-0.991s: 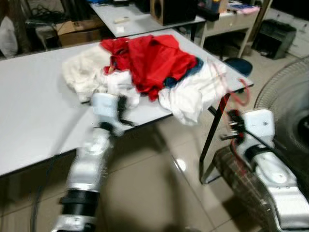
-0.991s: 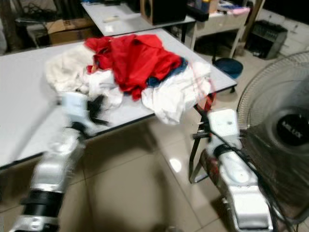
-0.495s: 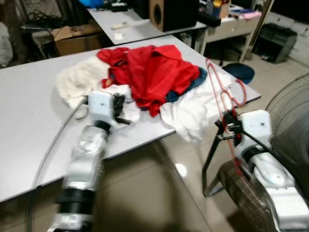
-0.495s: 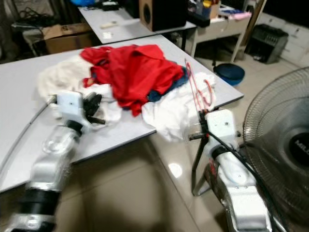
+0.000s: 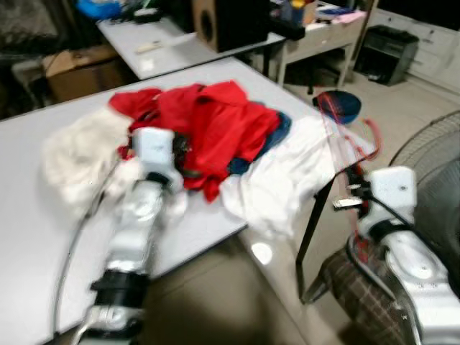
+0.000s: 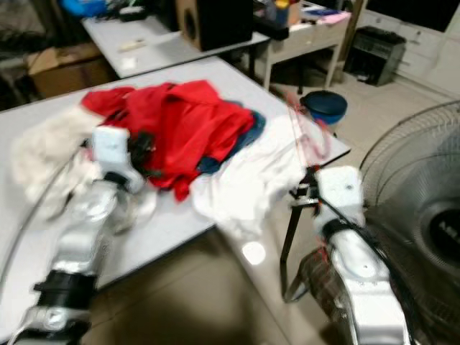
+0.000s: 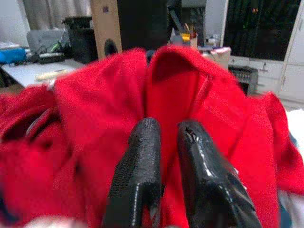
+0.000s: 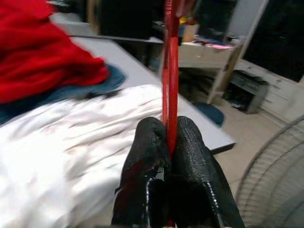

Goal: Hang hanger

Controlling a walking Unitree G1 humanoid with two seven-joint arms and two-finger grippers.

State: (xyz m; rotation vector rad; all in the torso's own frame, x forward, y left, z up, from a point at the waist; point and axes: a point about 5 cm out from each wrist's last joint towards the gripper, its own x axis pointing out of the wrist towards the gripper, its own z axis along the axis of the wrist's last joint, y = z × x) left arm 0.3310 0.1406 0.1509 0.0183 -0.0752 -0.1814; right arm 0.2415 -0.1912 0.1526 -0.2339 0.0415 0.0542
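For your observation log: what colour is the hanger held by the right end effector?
Red; the hanger shows best in the right wrist view.

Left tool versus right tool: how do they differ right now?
The left tool hovers just in front of the red garment atop the table, fingers slightly apart, pinching nothing visible. The right tool is beside the table edge, shut on the red hanger, holding it upright. Both have black fingers.

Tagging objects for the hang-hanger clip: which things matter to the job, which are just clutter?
Job:
red hanger, clamped in the right gripper
red garment, with the left gripper at it
table

Lying about:
white cloth
cream cloth
speaker
fan
blue basin
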